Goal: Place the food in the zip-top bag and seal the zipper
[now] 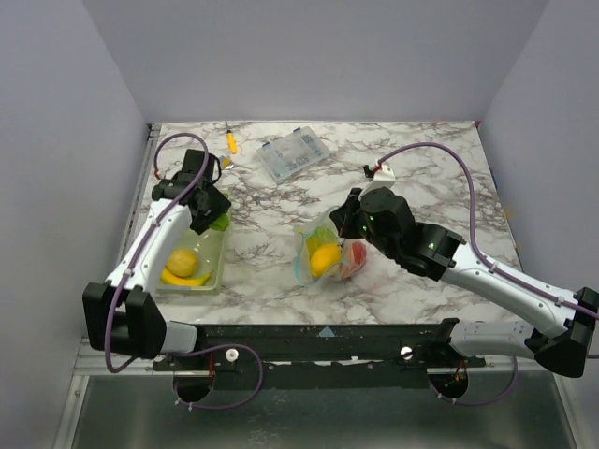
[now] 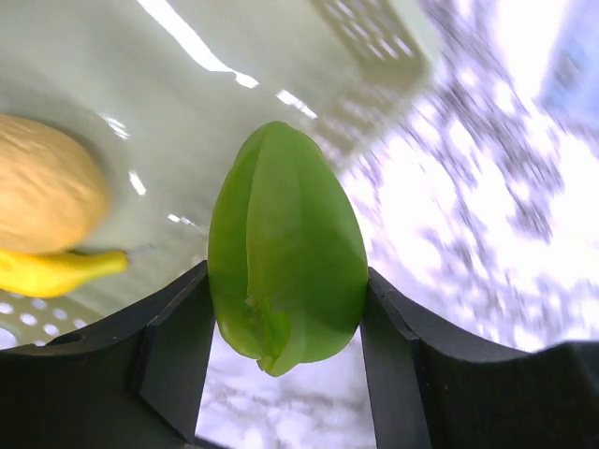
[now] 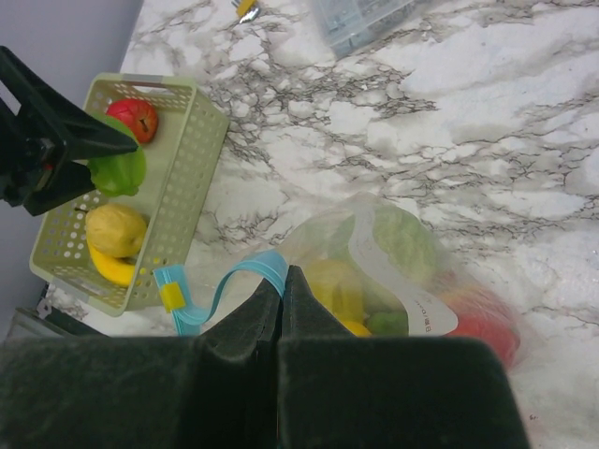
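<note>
Gripping green toy (image 2: 285,271): left fingers (image 2: 178,346). Right fingers (image 3: 267,304) closed on zip-top bag (image 3: 402,243) rim; food (image 3: 329,285) inside hazy.

The jaws of the right gripper (image 3: 282,281) pinch the rim of the zip-top bag (image 3: 402,248) beside its light blue zipper (image 3: 245,272). Yellow, green and red food (image 3: 329,285) shows inside the bag. Left of the bag, the left gripper (image 3: 109,165) holds a green pepper (image 3: 124,174) over a basket (image 3: 187,178).

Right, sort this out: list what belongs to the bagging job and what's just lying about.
Job: green toy fruit; red apple, lemon and banana in the basket; zip-top bag; zipper.
Lying about: clear compartment box; orange-handled tool.
</note>
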{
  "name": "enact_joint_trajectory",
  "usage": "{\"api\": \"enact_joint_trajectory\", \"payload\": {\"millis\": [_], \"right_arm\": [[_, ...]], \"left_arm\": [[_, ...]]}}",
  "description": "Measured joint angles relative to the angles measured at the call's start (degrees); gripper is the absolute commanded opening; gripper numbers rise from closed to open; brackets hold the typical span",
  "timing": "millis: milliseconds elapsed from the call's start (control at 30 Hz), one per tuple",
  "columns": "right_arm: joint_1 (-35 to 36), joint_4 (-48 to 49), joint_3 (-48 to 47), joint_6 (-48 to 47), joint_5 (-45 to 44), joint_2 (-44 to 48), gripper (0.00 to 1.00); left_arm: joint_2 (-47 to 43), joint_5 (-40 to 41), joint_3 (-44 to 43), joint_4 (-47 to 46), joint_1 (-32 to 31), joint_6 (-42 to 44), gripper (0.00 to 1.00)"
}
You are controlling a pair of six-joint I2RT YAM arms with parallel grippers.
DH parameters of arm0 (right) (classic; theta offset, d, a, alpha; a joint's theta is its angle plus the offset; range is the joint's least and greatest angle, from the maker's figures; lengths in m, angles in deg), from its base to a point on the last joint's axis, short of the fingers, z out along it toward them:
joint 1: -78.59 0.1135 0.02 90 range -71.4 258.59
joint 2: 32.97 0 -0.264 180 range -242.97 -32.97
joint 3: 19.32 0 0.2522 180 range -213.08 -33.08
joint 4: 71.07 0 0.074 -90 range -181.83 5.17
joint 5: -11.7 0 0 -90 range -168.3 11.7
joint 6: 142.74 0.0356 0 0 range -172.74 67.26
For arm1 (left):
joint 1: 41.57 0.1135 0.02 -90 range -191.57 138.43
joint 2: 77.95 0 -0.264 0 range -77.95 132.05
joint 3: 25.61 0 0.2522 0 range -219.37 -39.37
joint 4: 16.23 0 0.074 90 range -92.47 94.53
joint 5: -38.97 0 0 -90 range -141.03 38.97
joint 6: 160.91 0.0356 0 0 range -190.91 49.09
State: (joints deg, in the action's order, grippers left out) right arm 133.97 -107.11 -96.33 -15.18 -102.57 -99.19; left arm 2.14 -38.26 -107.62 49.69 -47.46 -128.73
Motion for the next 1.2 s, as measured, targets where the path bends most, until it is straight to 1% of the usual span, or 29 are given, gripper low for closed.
{"api": "enact_joint_trajectory", "payload": {"millis": [33,67,200,267,367,433,467,567,633,800,933,1067,1200], "right_arm": [[0.0,0.0,0.0,0.0,0.0,0.0,0.01],[0.0,0.0,0.0,0.0,0.0,0.0,0.01],[0.0,-0.1,0.0,0.1,0.0,0.0,0.01],[0.0,-0.1,0.0,0.3,0.0,0.0,0.01],[0.0,0.0,0.0,0.4,-0.1,0.0,0.01],[0.0,-0.1,0.0,0.4,0.0,0.0,0.01],[0.0,-0.1,0.0,0.5,0.0,0.0,0.01],[0.0,0.0,0.0,0.6,0.0,0.0,0.01],[0.0,0.0,0.0,0.6,0.0,0.0,0.01],[0.0,0.0,0.0,0.9,0.0,0.0,0.01],[0.0,0.0,0.0,1.2,0.0,0.0,0.01],[0.0,0.0,0.0,1.5,0.4,0.1,0.01],[0.0,0.0,0.0,1.5,0.8,0.5,0.01]], "left_arm": [[-1.4,-0.2,0.2,-0.3,-1.9,0.5,0.28],[-4.6,-0.8,0.8,-1.0,-5.9,1.6,0.28],[-16.3,-6.6,6.2,-6.2,-13.4,6.3,0.25],[-24.7,-12.8,11.7,-12.0,-15.4,9.3,0.25],[-34.8,-23.3,19.6,-21.5,-16.5,11.3,0.23],[-38.9,-29.7,23.5,-28.1,-17.2,11.5,0.2],[-40.3,-34.2,25.3,-32.7,-18.3,11.5,0.18],[-40.0,-42.4,26.1,-38.9,-21.2,12.0,0.18],[-38.5,-46.2,25.6,-41.0,-23.9,12.9,0.18],[-33.0,-52.1,21.7,-39.7,-32.3,16.7,0.2],[-29.0,-53.5,19.3,-36.7,-35.4,17.9,0.24],[-23.9,-53.3,15.1,-31.3,-35.9,17.9,0.25],[-18.7,-51.8,9.5,-25.8,-36.0,18.0,0.32]]}}
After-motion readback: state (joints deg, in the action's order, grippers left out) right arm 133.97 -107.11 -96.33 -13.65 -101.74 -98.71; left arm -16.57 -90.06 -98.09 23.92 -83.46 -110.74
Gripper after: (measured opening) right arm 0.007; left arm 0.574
